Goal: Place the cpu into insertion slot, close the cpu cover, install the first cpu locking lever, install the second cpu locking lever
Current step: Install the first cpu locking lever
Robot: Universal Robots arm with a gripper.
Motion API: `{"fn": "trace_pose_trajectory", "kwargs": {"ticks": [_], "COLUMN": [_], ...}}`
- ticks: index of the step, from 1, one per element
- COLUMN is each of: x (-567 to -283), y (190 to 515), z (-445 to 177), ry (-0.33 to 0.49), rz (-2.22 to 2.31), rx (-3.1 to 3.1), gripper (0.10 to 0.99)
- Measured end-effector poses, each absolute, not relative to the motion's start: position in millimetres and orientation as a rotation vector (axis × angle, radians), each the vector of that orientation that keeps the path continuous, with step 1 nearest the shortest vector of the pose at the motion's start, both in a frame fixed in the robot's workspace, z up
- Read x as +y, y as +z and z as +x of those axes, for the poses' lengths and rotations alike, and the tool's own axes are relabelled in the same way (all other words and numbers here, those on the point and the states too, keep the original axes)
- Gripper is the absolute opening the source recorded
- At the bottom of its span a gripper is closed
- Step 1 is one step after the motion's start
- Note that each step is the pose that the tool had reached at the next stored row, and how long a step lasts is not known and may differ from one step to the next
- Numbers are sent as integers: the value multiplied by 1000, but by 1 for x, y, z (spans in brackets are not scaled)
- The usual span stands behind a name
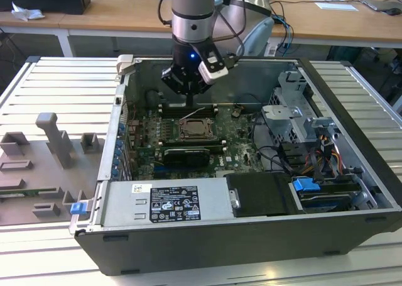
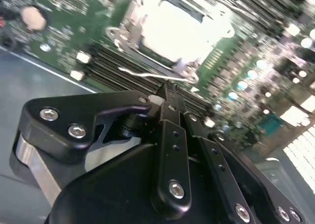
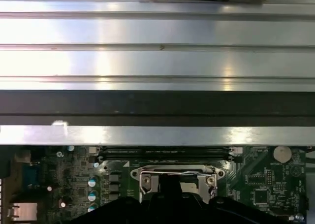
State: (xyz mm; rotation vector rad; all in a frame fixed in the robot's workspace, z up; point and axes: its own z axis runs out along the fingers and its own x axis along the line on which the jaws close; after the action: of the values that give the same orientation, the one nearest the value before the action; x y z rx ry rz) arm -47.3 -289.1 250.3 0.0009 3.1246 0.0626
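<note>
My jaws are clenched together with nothing between them, my gripper (image 1: 190,101) poised just above the far edge of the insertion slot (image 1: 199,130) on the green motherboard (image 1: 242,149) inside the open computer case (image 1: 352,110). In the second wrist view the cpu (image 2: 174,29) lies in the slot beyond my fingertips (image 2: 170,93), its pale top framed by the cpu cover (image 2: 129,42), with a thin locking lever (image 2: 152,76) running along the slot's near edge.
</note>
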Motion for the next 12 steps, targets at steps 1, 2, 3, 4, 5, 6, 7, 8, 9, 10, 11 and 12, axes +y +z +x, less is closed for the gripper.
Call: {"fn": "trace_pose_trajectory", "kwargs": {"ticks": [1, 2, 3, 4, 5, 6, 7, 8, 9, 10, 11, 12], "x": [-289, -289, -289, -289, -289, -289, -289, -289, -285, -284, -284, -284], "y": [250, 250, 248, 247, 246, 245, 244, 241, 235, 231, 230, 229], "z": [-46, -46, -45, -45, -45, -44, -44, -41, -36, -34, -34, -34], "ry": [73, 105, 113, 112, 112, 113, 117, 133, 134, 134, 134, 134], "rz": [1, 1, 1, 0, -4, -14, -19, -36, -62, -62, -62, -62], "rx": [3125, 3124, 3123, 3123, 3123, 3123, 3123, 3123, 3123, 3123, 3123, 3123], "gripper": [106, 106, 106, 106, 106, 106, 106, 106, 106, 106, 106, 106]}}
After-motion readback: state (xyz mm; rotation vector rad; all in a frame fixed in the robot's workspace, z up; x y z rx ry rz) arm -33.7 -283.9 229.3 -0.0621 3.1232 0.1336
